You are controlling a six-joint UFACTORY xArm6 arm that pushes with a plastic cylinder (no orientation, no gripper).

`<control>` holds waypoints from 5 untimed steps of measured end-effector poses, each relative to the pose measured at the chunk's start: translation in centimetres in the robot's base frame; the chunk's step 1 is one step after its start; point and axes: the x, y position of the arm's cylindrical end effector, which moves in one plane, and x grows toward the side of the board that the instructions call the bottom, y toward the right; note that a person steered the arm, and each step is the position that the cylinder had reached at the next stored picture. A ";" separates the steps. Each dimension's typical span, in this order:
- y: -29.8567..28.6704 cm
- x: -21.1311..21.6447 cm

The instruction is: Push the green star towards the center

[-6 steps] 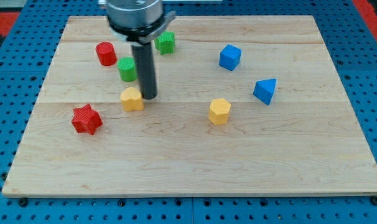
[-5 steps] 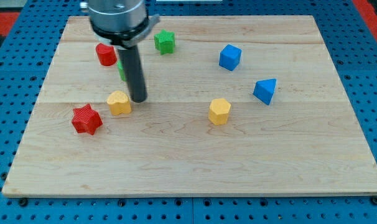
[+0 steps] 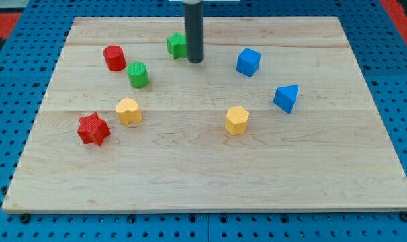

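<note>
The green star (image 3: 176, 45) lies near the view's top, left of the middle of the wooden board (image 3: 210, 181). The dark rod comes down from the view's top and partly covers the star's right side. My tip (image 3: 195, 61) rests on the board just right of and slightly below the star, touching or almost touching it.
A red cylinder (image 3: 113, 58) and a green cylinder (image 3: 138, 74) stand left of the star. A yellow block (image 3: 128, 111) and a red star (image 3: 93, 128) lie at lower left. A blue cube (image 3: 248, 62), a blue wedge (image 3: 287, 98) and a yellow hexagonal block (image 3: 236, 120) lie to the right.
The rod left the yellow block, which had been pushed to the left, and moved up and to the right to the green star's right side. The green cylinder shows fully now.
</note>
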 end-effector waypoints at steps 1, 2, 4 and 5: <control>-0.4 -4.7; -4.2 -9.2; -9.5 -5.9; -6.6 -0.6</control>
